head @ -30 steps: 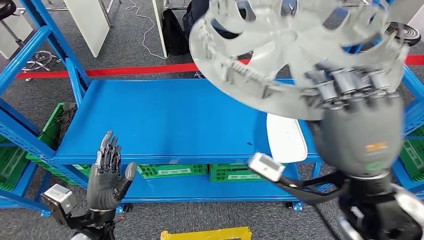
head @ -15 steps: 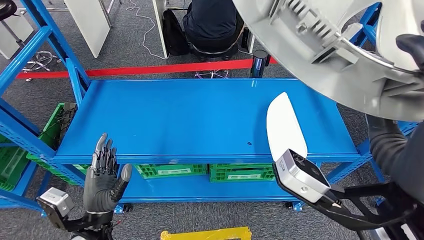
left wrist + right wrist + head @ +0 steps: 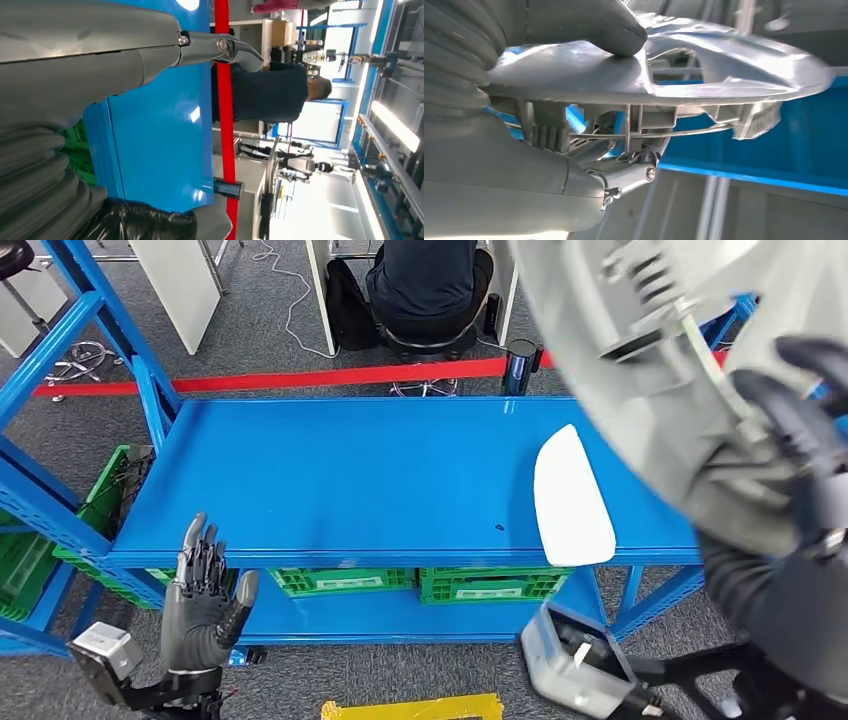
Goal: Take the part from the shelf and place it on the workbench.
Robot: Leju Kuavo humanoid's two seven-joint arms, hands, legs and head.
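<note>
Wheel cover (image 3: 650,360), silver-grey plastic w/ spoke cut-outs and rear clips, is off the shelf and held high at upper right of head view, very close to the camera, tilted. Right hand (image 3: 800,500) grips it at the rim: right wrist view shows thumb (image 3: 589,25) pressed on the face and fingers (image 3: 624,180) hooked under the back ribs. Left hand (image 3: 200,605) is low at front left, palm upright, fingers spread, holding nothing. Blue shelf (image 3: 330,480) top deck carries one white oval panel (image 3: 570,500) near its right front edge, lying flat. Green crates (image 3: 480,585) sit on the lower tier. Red barrier belt (image 3: 270,380) runs behind the shelf; a seated person (image 3: 425,280) is beyond it.
</note>
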